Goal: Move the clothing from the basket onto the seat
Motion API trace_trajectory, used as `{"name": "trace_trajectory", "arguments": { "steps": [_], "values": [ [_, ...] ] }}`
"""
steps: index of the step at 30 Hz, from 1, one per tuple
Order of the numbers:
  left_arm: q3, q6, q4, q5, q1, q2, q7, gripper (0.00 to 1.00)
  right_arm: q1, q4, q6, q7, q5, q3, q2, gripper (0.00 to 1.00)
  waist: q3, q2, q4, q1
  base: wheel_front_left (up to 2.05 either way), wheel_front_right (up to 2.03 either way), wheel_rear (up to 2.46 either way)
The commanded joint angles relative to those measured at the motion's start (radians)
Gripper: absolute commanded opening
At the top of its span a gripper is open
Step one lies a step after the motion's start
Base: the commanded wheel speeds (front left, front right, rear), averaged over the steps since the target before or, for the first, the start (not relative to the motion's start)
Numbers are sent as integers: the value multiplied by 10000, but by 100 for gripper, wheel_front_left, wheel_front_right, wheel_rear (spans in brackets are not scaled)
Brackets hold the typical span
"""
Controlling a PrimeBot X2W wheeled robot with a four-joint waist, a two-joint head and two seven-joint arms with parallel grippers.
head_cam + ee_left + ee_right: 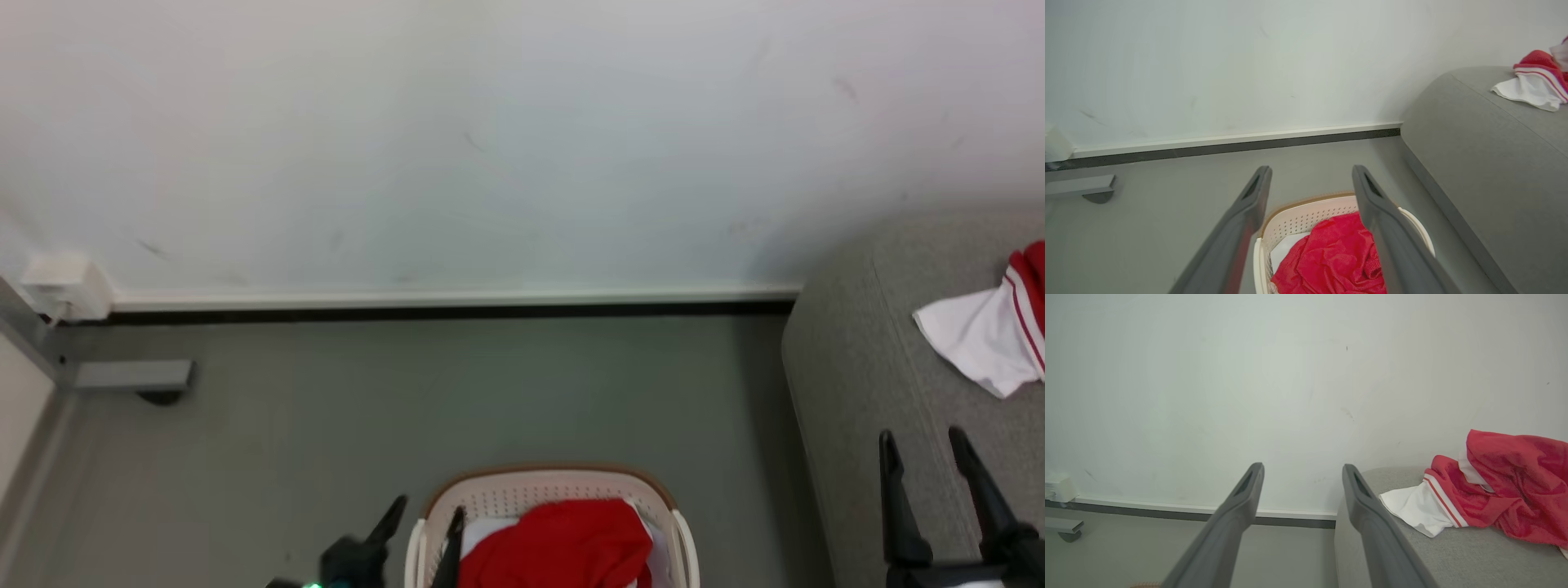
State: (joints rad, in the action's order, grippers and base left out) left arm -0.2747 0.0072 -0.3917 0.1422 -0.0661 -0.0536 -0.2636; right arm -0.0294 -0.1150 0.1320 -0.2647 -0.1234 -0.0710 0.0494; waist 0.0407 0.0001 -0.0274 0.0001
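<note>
**Mia:** Where are the red clothes (563,543)?

**Tom:** In the basket (539,488), on the floor beside the sofa (865,367). They sit in a heap on top of something white (1286,251). Another red and white piece (1494,494) is lying on the sofa already.

**Mia:** So what comes now?

**Tom:** Grabbing, I think. The arm should go straight down into the middle of the red heap, where it is thick and bunched up, and then squeeze. It should stay off the basket's wall so the basket does not tip or slide. It should take only the red, not the white under it. Then it should lift high, so the hanging ends get over the rim before going across to the sofa.

**Mia:** Is the left gripper (1311,173) ready?

**Tom:** It hangs over the left side of the basket. Its two fingers are wide apart and hold nothing. I cannot tell if one touches the rim.

**Mia:** And the right gripper (921,441)?

**Tom:** It is over the sofa's edge. Its fingers are wide apart too, with nothing between them.
</note>
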Motion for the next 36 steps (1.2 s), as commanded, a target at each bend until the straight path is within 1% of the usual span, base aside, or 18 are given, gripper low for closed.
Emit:
{"name": "trace_trajectory", "arguments": {
  "steps": [1, 3, 6, 9, 13, 16, 19, 22, 25, 32, 36],
  "values": [
    [-275, -63, -400, -193, -609, -9, 65, 100, 300, 165, -25, 7, 4, 10, 20, 100, 777, -1, -421, -1, 0, 0, 0],
    [-712, -175, -1026, -371, -1290, -3, 257, 100, 583, 356, -25, 7, -17, 72, 19, 100, 1307, -1, -612, -1, 0, 0, 0],
    [-1293, -182, -1795, -275, -2352, 0, 289, 100, 1032, 585, -25, 7, -88, 176, 14, 100, 2075, -1, -867, -1, 0, 0, 0],
    [-1911, -85, -2576, -79, -3300, 4, 547, 100, 1430, 778, -25, 7, -203, 287, 18, 100, 2865, -1, -1117, -1, 0, 0, 0],
    [-2669, 19, -3635, 108, -4439, 2, 1183, 100, 1949, 1035, -25, 7, -293, 435, 15, 100, 3909, -1, -1380, -1, 0, 0, 0],
    [-3030, 96, -4416, 241, -5229, 0, 1473, 100, 2337, 1235, -25, 7, -416, 526, 15, 100, 4728, -1, -1564, -1, 0, 0, 0],
    [-3281, 138, -5141, 332, -5897, 0, 1650, 100, 2733, 1435, -25, 7, -555, 638, 15, 100, 5518, -1, -1730, -1, 0, 0, 0],
    [-3518, 63, -5804, 397, -6461, -4, 1955, 100, 3067, 1612, -25, 7, -786, 724, 14, 100, 6222, -1, -1854, -1, 0, 0, 0],
    [-3598, 118, -6314, 604, -6946, -2, 2130, 100, 3352, 1800, -25, 7, -951, 821, 15, 100, 6900, -1, -1945, -1, 0, 0, 0],
    [-3549, 460, -7524, 785, -7889, 1, 2276, 100, 3896, 2067, -24, 5, -1419, 1021, 13, 100, 8075, -1, -2140, -1, 0, 0, 0],
    [-3469, 616, -7998, 881, -8331, -182, 2235, 100, 4077, 2181, -25, 7, -1620, 1136, 13, 100, 8536, -1, -2245, -1, 0, 0, 0]
  ]
}}
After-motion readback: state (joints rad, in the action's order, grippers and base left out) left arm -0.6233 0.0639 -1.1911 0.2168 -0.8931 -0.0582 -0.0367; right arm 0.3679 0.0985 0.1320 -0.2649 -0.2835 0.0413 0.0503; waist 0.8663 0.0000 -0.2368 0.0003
